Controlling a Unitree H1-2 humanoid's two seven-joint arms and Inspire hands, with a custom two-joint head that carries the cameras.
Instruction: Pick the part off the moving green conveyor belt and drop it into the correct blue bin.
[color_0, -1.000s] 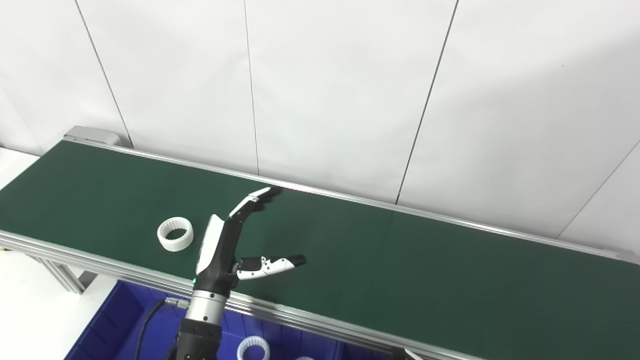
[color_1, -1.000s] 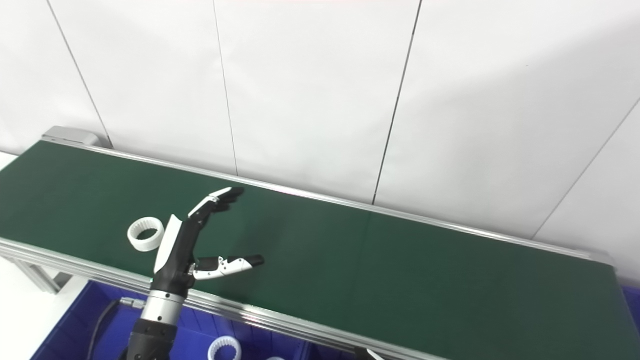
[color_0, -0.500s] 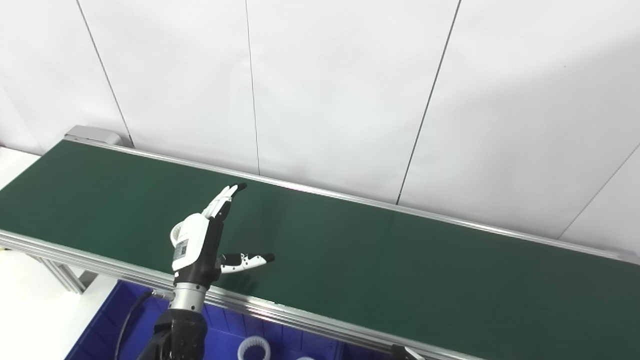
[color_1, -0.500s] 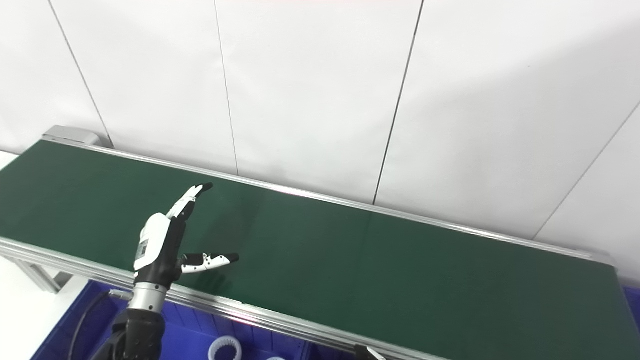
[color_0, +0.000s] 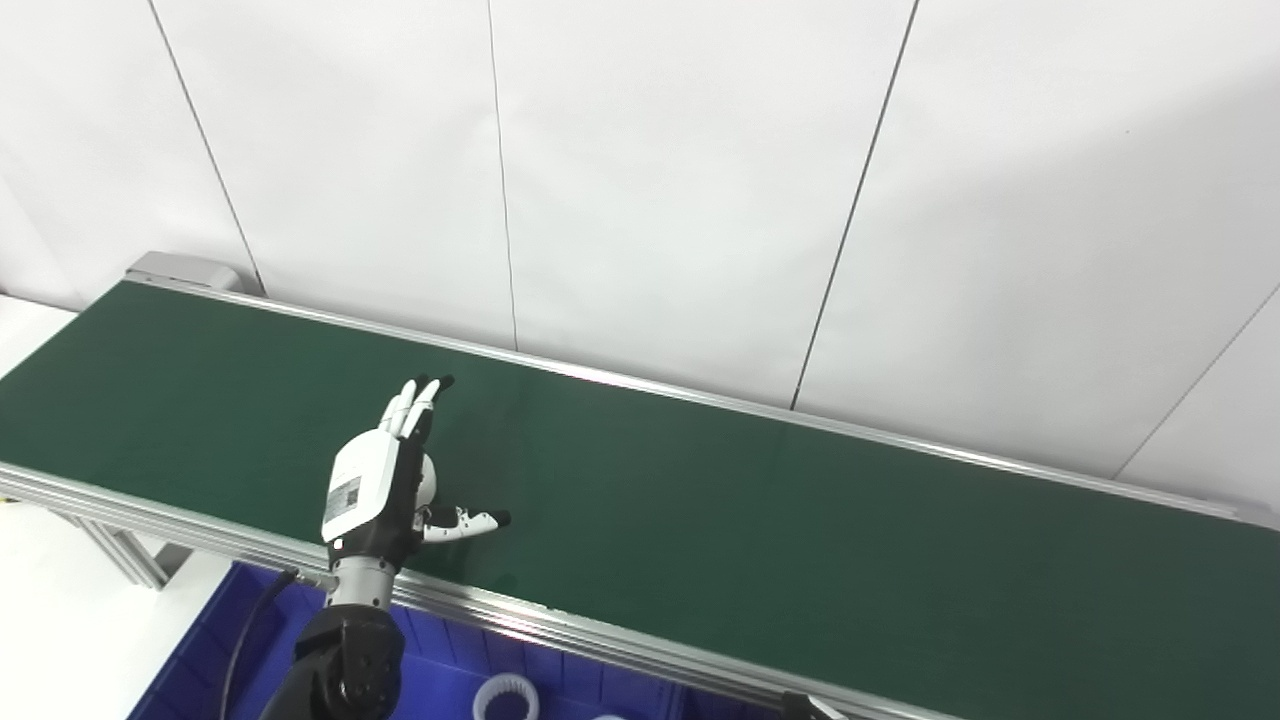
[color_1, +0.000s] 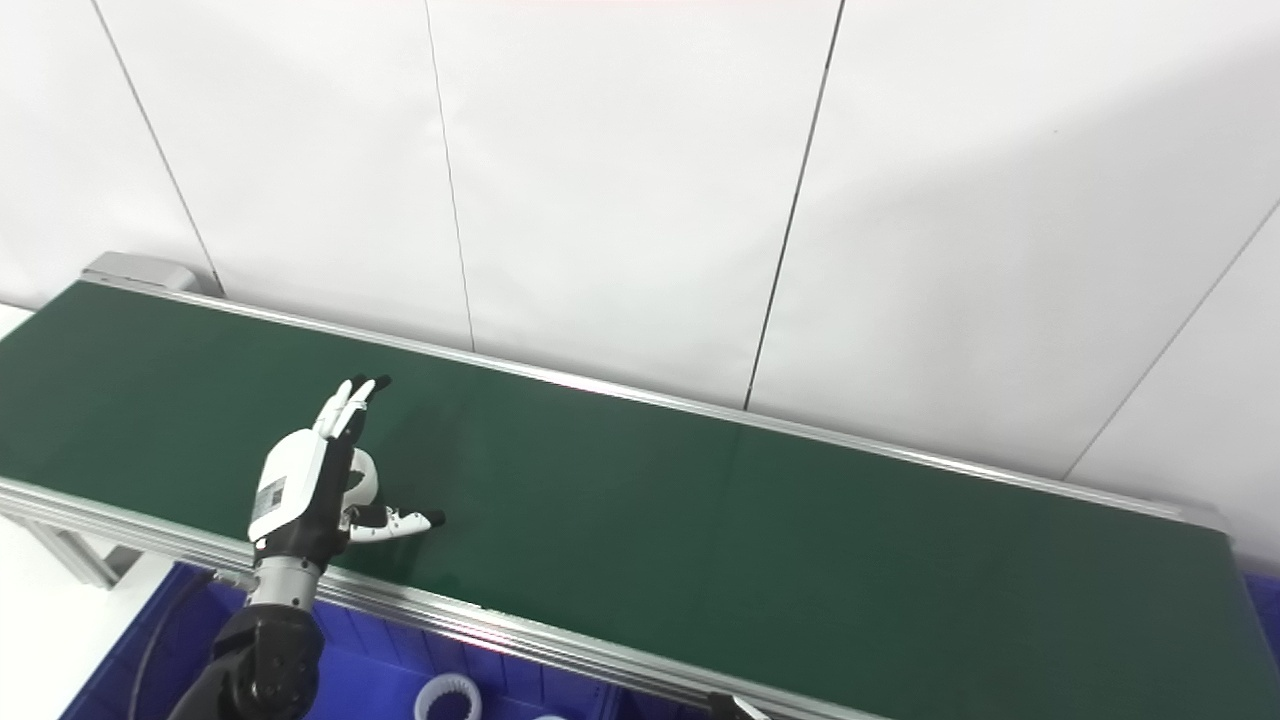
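Observation:
The green conveyor belt (color_0: 760, 520) runs from upper left to lower right. My left hand (color_0: 375, 485) is low over its near left part, open, fingers stretched toward the far rail and thumb (color_0: 470, 520) out to the right. The white ring part (color_0: 428, 478) is mostly hidden behind the palm; only a curved sliver shows between thumb and fingers, also in the right eye view (color_1: 365, 480). I cannot tell whether the hand touches it. Only a small tip of my right hand (color_0: 805, 705) shows at the bottom edge.
A blue bin (color_0: 200, 655) sits below the belt's near rail at the bottom left, with a white ring (color_0: 505, 695) lying in it. The silver near rail (color_0: 560, 615) runs between belt and bin. A white panel wall stands behind the belt.
My left hand has moved left and lowered toward the belt, turning its back to the camera. The ring has travelled right and now sits behind the palm, between thumb and fingers.

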